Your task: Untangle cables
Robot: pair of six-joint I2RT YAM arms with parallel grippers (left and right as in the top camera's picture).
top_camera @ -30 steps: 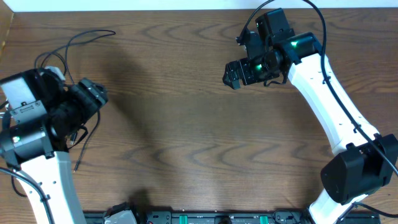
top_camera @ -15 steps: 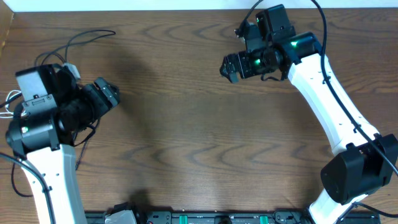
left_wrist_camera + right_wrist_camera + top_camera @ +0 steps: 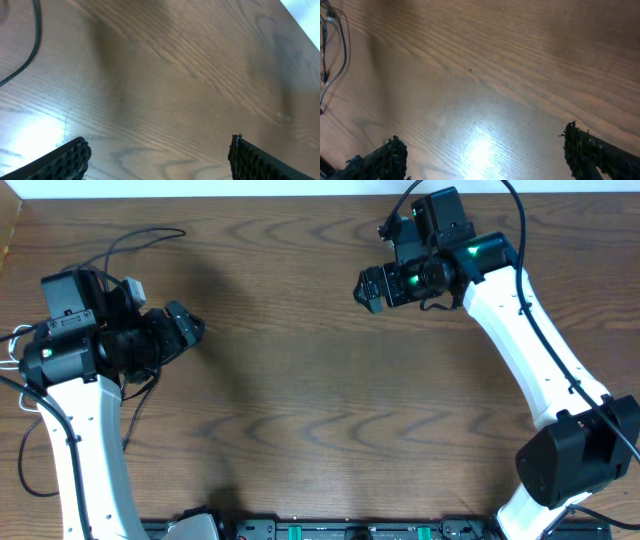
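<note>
The cables (image 3: pixel 38 35) lie bunched by the counter's (image 3: pixel 300 400) left edge, toward its far-left corner, partly hidden beneath the left arm (image 3: pixel 85 440); both pincers stand wide open, holding nothing. The left pincer (image 3: pixel 188 330) hovers just right of the bunch over bare wood; it would likely do best to single out one loose black strand clear of the knot and close low on it; the right pincer (image 3: pixel 368 288), well apart near the far edge, would need to cross the counter to pull the other way.
</note>
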